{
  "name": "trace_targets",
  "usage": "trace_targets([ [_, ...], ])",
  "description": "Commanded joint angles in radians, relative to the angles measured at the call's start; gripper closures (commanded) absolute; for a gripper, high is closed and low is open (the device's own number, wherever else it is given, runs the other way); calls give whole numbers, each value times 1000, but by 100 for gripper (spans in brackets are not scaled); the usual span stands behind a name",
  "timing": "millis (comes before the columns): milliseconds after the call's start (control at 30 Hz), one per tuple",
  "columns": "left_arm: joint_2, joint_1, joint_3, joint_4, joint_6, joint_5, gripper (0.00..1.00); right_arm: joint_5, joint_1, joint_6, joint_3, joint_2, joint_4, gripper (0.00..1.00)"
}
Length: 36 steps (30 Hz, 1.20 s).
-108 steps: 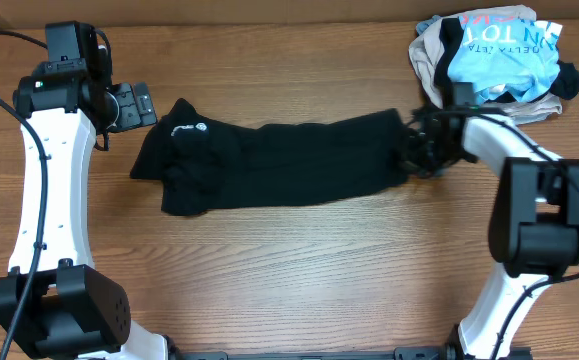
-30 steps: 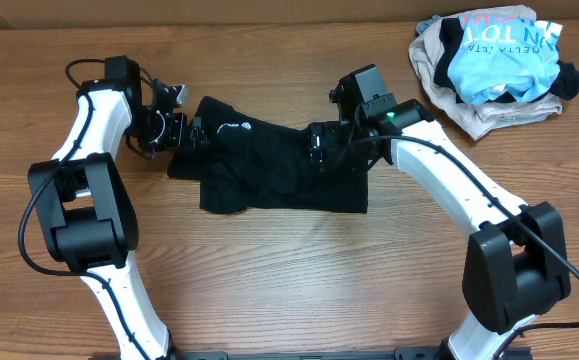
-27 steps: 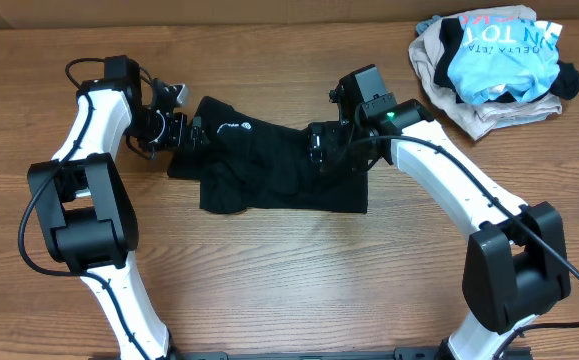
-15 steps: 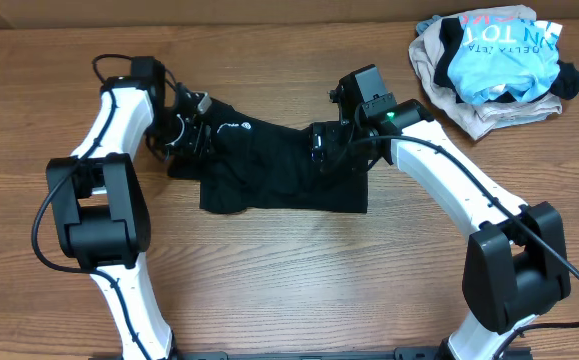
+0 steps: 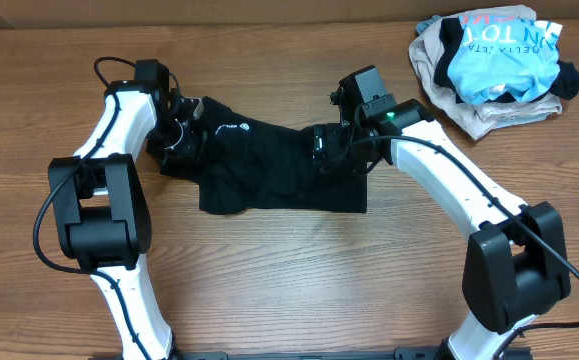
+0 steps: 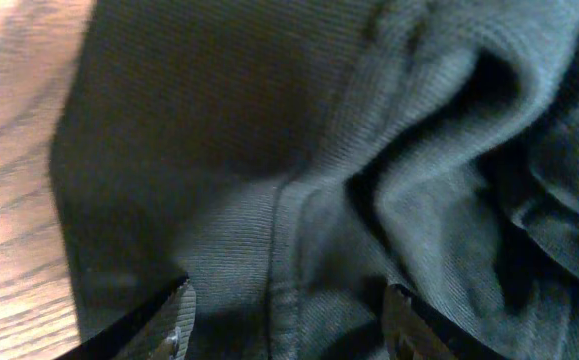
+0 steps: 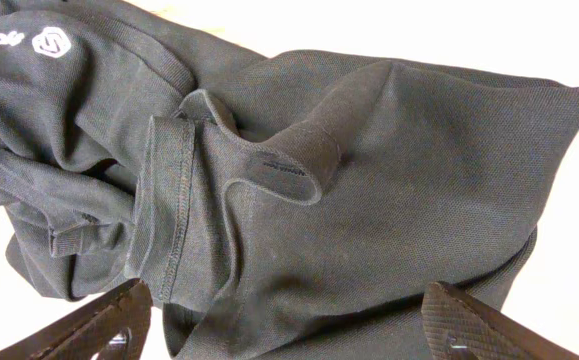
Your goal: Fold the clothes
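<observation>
Black knit garment [image 5: 269,170] lies bunched on the brown wooden table [image 5: 299,290], between the two arms and a little toward the far edge. A small white printed logo [image 5: 231,126] shows near its left end.

From where I stand, the left gripper [image 5: 184,140] is over the garment's left end. Its wrist camera shows the two fingertips [image 6: 174,322] partly spread, with a creased seam of dark cloth filling the gap below them. Nothing is pinched between them. I can't tell whether the tips actually touch the cloth.

The right gripper [image 5: 327,145] sits over the upper right part of the garment. Its fingers [image 7: 119,318] are far apart, and the rumpled fabric and a folded placket lie under them, unheld.

A heap of pale and light-blue clothes [image 5: 494,55] sits in the far right corner, well apart from the black piece.

A few seconds back the garment was stretched out long across the table, with the right gripper at its right end and the left gripper just off its left end. Since then the right end has been brought in toward the middle, so the piece is much shorter and thicker. In the last second the left gripper has slid from the left edge farther onto the cloth, while the right arm has barely shifted.
</observation>
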Motion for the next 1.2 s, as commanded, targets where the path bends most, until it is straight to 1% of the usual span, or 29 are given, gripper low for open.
trace_targets([
  [0, 12, 6, -2, 3, -53, -102, 37, 7, 2, -2, 21, 5, 4, 10],
  [100, 8, 5, 45, -56, -78, -99, 30, 8, 2, -3, 21, 5, 4, 10],
  [267, 2, -3, 188, -216, -85, -104, 24, 11, 2, -3, 21, 5, 7, 10],
  [333, 2, -3, 234, -246, -85, -107, 19, 11, 2, -3, 21, 5, 7, 10],
  [467, 5, 3, 249, -193, -68, -133, 7, 11, 2, -3, 21, 5, 3, 10],
  [533, 13, 4, 239, -148, -45, -133, 5, 11, 2, -3, 21, 5, -4, 10],
  [667, 29, 5, 210, -74, -4, -114, 5, 11, 2, -2, 21, 5, -24, 10],
  [900, 95, 5, 203, -47, 11, -80, 6, 10, 2, -2, 21, 5, -34, 10],
  [1167, 152, 5, 198, -63, 13, 1, 15, 10, 2, -2, 21, 5, -42, 10],
])
